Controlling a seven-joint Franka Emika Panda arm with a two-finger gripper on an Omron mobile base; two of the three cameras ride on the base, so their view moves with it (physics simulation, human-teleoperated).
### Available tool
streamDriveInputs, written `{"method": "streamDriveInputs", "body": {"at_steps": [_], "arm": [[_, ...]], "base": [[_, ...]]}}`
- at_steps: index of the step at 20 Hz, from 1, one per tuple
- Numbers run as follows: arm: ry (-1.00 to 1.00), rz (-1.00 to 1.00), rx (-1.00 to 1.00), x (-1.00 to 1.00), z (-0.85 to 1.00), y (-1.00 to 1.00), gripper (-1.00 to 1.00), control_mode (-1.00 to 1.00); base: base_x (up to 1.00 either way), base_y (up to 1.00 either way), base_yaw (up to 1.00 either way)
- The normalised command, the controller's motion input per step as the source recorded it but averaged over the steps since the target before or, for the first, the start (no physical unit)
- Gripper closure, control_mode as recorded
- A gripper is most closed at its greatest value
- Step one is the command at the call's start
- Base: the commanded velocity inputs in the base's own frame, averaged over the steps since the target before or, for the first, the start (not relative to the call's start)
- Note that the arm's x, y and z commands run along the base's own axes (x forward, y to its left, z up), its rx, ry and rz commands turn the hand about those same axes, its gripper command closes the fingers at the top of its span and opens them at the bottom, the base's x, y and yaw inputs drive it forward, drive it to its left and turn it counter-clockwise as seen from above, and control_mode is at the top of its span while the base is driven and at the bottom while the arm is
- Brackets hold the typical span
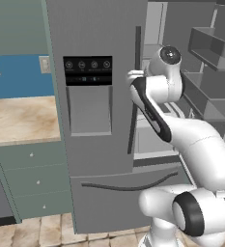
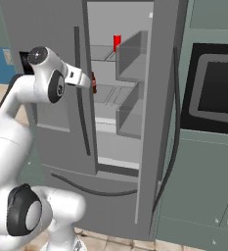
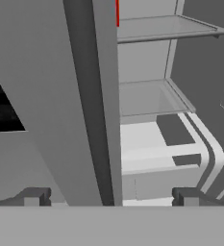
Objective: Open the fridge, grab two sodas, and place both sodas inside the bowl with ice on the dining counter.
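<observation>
The fridge point(image 1: 99, 29) has its left door shut and its right door point(image 2: 159, 122) swung open, showing pale shelves. A bright red soda point(image 2: 117, 42) stands on an upper shelf; a sliver of this soda point(image 3: 117, 12) shows past the left door's edge in the hand view. A darker brown-red soda point(image 2: 94, 82) peeks out one shelf lower, right beside my hand. My gripper point(image 3: 111, 197) is open and empty, level with the left door's edge point(image 3: 106, 96) and facing the middle shelves point(image 3: 142, 98). The bowl with ice and the dining counter are out of view.
Door bins point(image 2: 130, 49) jut from the open door to the right of the shelves. A beige wall countertop point(image 1: 17, 118) over grey-green drawers point(image 1: 32, 178) lies left of the fridge. A black oven front point(image 2: 218, 88) and cabinets point(image 2: 198, 186) stand to the right.
</observation>
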Motion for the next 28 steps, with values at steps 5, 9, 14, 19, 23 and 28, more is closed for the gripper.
{"method": "streamDriveInputs", "body": {"at_steps": [5,9,14,19,23,28], "arm": [[0.00,0.00,0.00,0.36,-0.01,0.00,-1.00,-1.00],[0.00,0.00,0.00,0.37,-0.04,0.00,-1.00,-1.00],[0.00,0.00,0.00,0.36,-0.10,0.05,-1.00,-1.00],[0.00,0.00,0.00,0.36,-0.09,0.02,-1.00,-1.00],[0.00,0.00,0.00,0.29,-0.08,0.03,-1.00,-1.00],[0.00,0.01,0.00,0.21,-0.11,0.01,-1.00,-1.00]], "base": [[0.00,0.00,0.00],[0.00,0.00,0.00],[0.00,0.00,0.00],[0.00,0.00,0.00],[0.00,0.00,0.00],[0.00,0.00,0.00]]}}
